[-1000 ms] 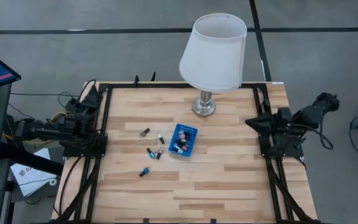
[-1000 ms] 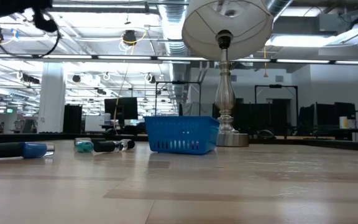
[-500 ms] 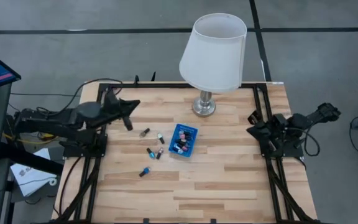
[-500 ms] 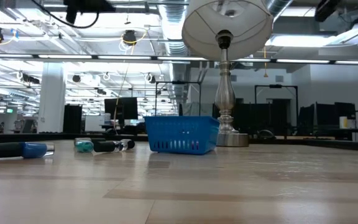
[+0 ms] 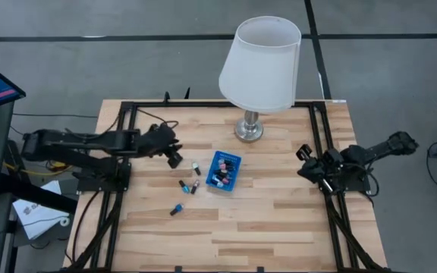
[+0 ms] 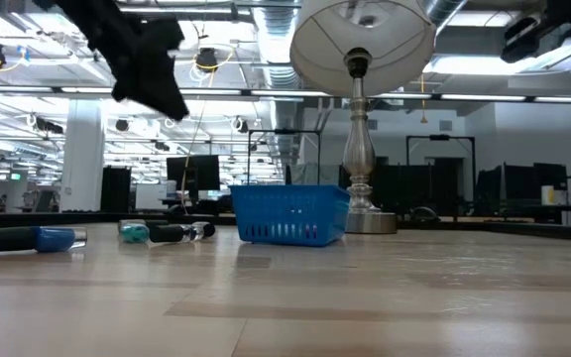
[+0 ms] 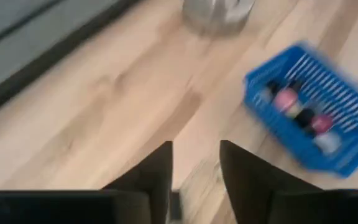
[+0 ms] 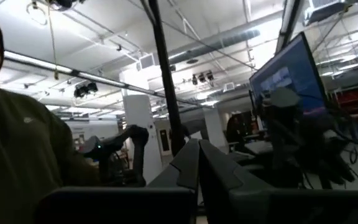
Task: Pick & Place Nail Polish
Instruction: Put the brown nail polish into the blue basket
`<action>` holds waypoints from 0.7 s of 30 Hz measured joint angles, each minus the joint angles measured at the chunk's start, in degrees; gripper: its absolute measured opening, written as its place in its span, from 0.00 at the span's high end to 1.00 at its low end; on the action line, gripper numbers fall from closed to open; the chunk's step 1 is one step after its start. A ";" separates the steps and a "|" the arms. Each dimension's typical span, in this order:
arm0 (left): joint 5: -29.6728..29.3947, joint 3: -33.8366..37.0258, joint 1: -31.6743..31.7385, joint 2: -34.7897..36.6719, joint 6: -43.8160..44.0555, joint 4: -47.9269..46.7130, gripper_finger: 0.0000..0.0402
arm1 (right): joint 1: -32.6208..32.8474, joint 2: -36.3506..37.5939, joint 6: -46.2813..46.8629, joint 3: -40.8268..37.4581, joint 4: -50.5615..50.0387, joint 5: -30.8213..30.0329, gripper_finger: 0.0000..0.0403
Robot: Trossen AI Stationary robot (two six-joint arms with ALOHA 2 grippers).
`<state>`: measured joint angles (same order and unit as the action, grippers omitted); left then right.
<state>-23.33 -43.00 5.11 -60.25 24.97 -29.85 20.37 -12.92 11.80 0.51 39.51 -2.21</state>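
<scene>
We are working at a pale wooden counter point(image 5: 226, 227) edged by a black frame. At its far side a lamp point(image 5: 260, 64) with a white shade is standing on a silver base, and in the low view it is rising just behind the basket. Our left arm is reaching in from the left edge, and the left gripper point(image 5: 174, 157) is hanging over the boards just left of the loose bottles; in the low view it is showing as a dark shape high above the counter point(image 6: 147, 59). In the left wrist view its jaws are standing narrowly apart and holding nothing, with bare wood showing between the fingers point(image 7: 157, 171). Our right arm is waiting at the counter's right edge, its right gripper point(image 5: 307, 161) lifted clear of the wood; in the right wrist view its jaws are pressed together, pointing out at the room, where a person in a dark top is standing.

The small blue basket point(image 5: 224, 170) is sitting near the middle of the counter, just in front of the lamp base, and several nail polish bottles point(image 5: 220, 178) are lying inside it. A few more bottles are lying loose on the wood just to its left point(image 5: 189, 186), and one blue bottle point(image 5: 176, 209) is lying apart, nearer the front.
</scene>
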 joint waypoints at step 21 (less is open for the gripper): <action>13.75 4.73 4.67 -20.62 -0.26 -1.56 0.46 | -0.47 -0.34 0.27 -0.02 -7.37 0.76 1.00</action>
<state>-9.58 -38.27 9.77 -80.87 24.71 -31.41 19.90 -13.26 12.08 0.49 32.13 -1.45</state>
